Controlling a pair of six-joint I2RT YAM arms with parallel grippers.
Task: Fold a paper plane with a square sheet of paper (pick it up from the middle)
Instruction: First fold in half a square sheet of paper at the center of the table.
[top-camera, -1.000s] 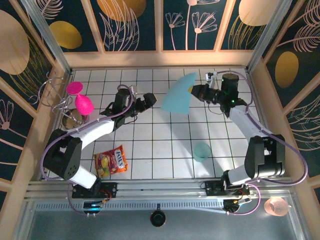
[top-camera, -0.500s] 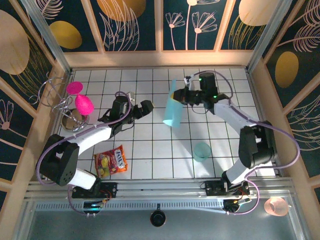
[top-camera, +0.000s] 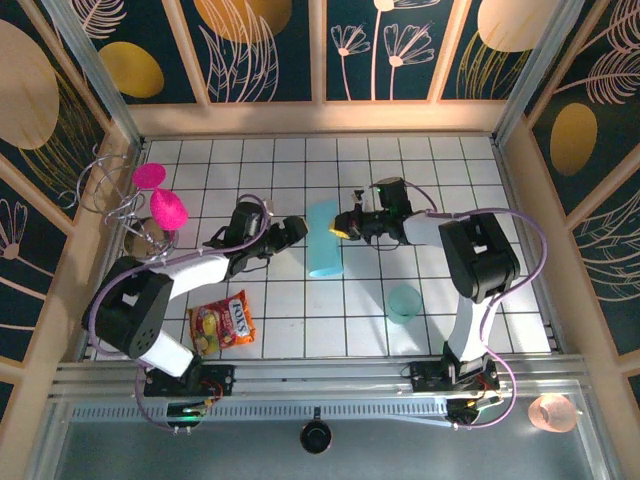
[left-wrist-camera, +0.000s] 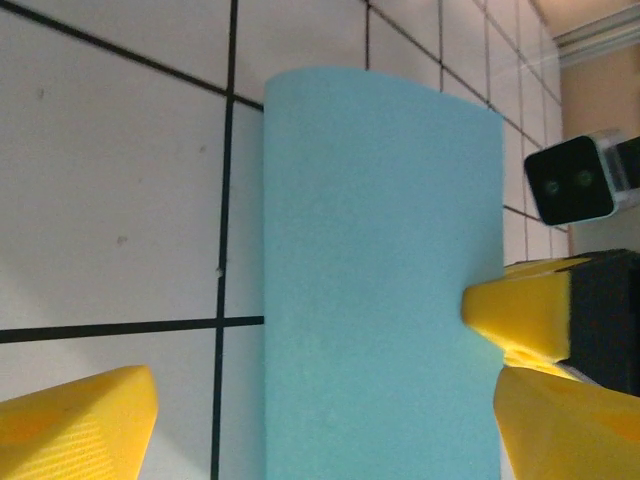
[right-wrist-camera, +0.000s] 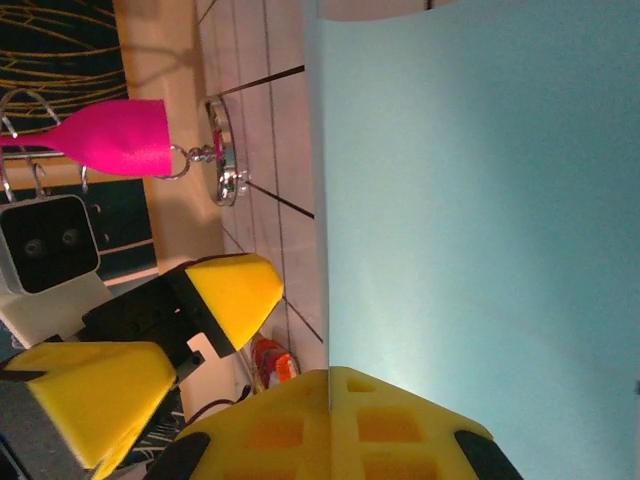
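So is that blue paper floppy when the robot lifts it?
Probably floppy: the square sheet of paper bows into a curve while the right fingers pinch just one edge. It looks thin and light, so it likely flutters or sags if moved fast.

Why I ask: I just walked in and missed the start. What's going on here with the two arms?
The right pincer is shut on one edge of the square sheet of paper, holding the light-blue sheet curved above the middle of the tiled table. The left pincer is open at the opposite edge, its fingers either side of the sheet, not gripping it. No sharp crease shows, so folding looks barely begun.
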